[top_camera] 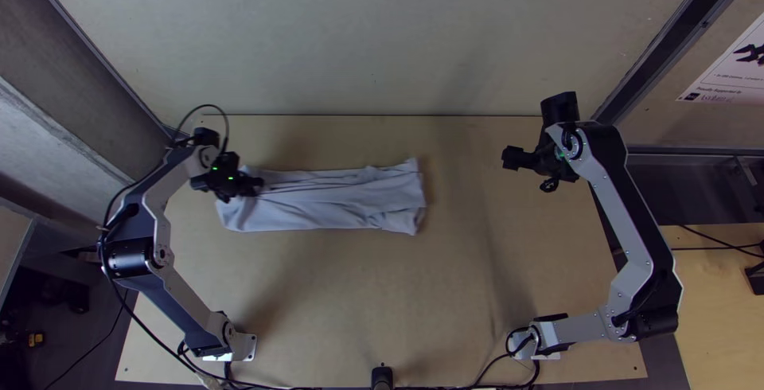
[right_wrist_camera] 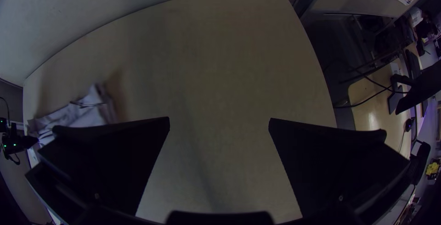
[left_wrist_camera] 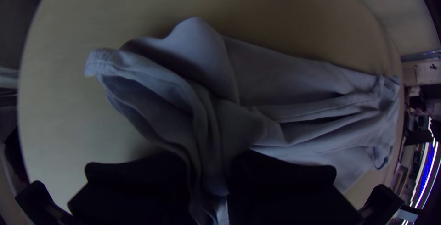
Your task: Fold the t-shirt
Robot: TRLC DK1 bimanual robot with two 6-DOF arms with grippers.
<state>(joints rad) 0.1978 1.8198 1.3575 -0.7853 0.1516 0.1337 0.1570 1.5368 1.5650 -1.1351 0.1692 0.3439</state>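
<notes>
Nearest the lens stand the two arms, the left arm (top_camera: 131, 255) at the left of the top view and the right arm (top_camera: 613, 207) down its right side. Smaller than these, the t-shirt (top_camera: 334, 207) lies left of centre, already a long, narrow strip, creased along its length and ruffled at both ends. At its left end the left gripper (left_wrist_camera: 210, 160) has its fingers pressed close on a gathered bit of cloth; the right gripper (right_wrist_camera: 219, 118), at upper right in the top view, has its fingers wide apart and holds nothing. My guess is that this end wants bringing across toward the other, low and slow, so the layers travel together; a gathered pinch (easily done with cloth this soft) could twist the strip, and a flatter grip would serve better. That stitched edge (left_wrist_camera: 98, 63), looping out at the left of the left wrist view, should be tucked in first. Around it all, the back panel (top_camera: 358, 40) fills the top of the frame and may limit reach beyond the wooden table (top_camera: 446, 294); a poster (top_camera: 736, 68) hangs at far right, and the cable (top_camera: 208, 106) looping above the left wrist could snag if it swings round.
</notes>
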